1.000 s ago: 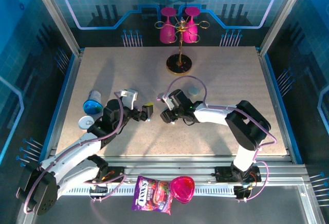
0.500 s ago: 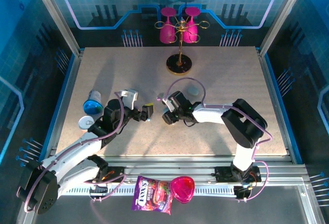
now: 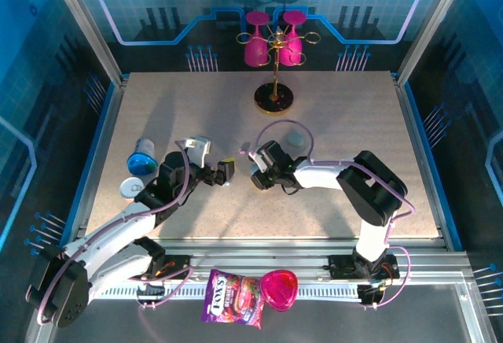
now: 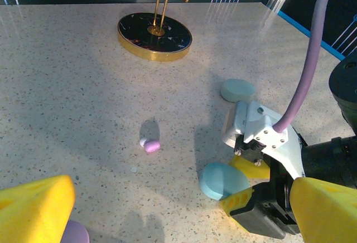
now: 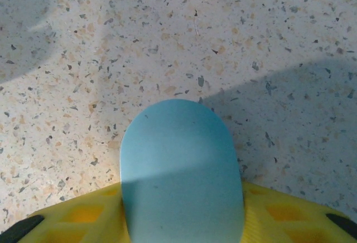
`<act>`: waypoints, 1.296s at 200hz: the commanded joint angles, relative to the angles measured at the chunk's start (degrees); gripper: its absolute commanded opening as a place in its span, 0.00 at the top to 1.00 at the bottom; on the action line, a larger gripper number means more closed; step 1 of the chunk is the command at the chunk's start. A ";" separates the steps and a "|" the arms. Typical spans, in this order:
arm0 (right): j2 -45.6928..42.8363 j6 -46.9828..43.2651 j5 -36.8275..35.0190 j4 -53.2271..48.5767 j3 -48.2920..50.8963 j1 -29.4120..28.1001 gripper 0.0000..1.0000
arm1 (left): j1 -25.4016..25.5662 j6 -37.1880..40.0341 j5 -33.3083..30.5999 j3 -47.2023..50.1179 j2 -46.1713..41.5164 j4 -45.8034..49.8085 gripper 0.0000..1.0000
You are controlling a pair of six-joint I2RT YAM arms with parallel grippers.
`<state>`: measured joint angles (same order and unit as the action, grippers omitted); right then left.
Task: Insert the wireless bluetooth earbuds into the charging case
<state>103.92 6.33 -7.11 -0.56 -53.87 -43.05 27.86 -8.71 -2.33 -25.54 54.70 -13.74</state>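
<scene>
Right gripper [image 4: 239,185] straddles the blue case [image 5: 179,165], jaws partway open; whether they bite yet, I cannot tell. Left gripper [image 4: 178,209] gapes wide, holding nothing. Lilac earbud [image 4: 152,146] lies on the table [image 4: 67,87], apart from the case. The danger: an off-centre squeeze on that smooth pebble squirts it sideways.

Table [image 3: 338,123]: earbud [image 4: 152,146], case [image 4: 224,180], stand [image 4: 154,36], perhaps cap [image 3: 130,189]
</scene>
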 commanded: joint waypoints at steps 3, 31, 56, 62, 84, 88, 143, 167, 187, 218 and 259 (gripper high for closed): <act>-2.37 -0.65 0.75 -0.37 1.67 0.41 0.52 | -0.52 -0.08 0.51 -1.16 0.67 -0.25 0.01; -2.65 -0.48 0.83 0.29 2.52 0.88 0.43 | -0.53 -0.15 1.12 -1.64 1.29 -0.72 0.01; -2.93 0.01 1.13 0.60 3.15 1.38 0.44 | -0.53 0.05 1.10 -1.79 1.47 -0.82 0.01; -3.05 0.15 1.22 0.68 3.15 1.43 0.45 | -0.53 0.04 1.15 -1.86 1.54 -0.73 0.01; -3.22 0.27 1.60 0.77 5.15 1.60 0.48 | -0.54 0.07 1.26 -1.89 1.81 -0.99 0.01; -3.23 0.36 1.66 0.83 5.22 1.58 0.49 | -0.53 0.06 1.28 -1.88 1.88 -1.08 0.01; -2.89 0.44 2.64 1.53 4.78 1.64 0.69 | -0.57 -0.03 2.07 -1.80 2.13 -1.74 0.01; -4.62 0.22 2.72 1.44 5.21 1.65 0.71 | -0.53 0.61 2.45 -1.62 1.73 -1.91 0.01; -6.86 -0.29 3.54 1.96 6.26 1.76 0.71 | -0.53 1.71 3.27 -1.31 1.48 -2.67 0.01; -11.89 -1.02 5.87 1.34 7.76 2.49 0.71 | -0.58 3.72 5.91 -0.75 1.31 -4.52 0.01; -23.02 -3.83 11.79 -4.62 9.01 4.55 0.71 | -0.31 8.37 19.69 -1.03 3.01 -12.36 0.01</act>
<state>87.99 5.13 -0.38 -0.86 -45.65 -40.32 27.79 -4.49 6.35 -25.65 56.97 -19.14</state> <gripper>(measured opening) 0.312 0.994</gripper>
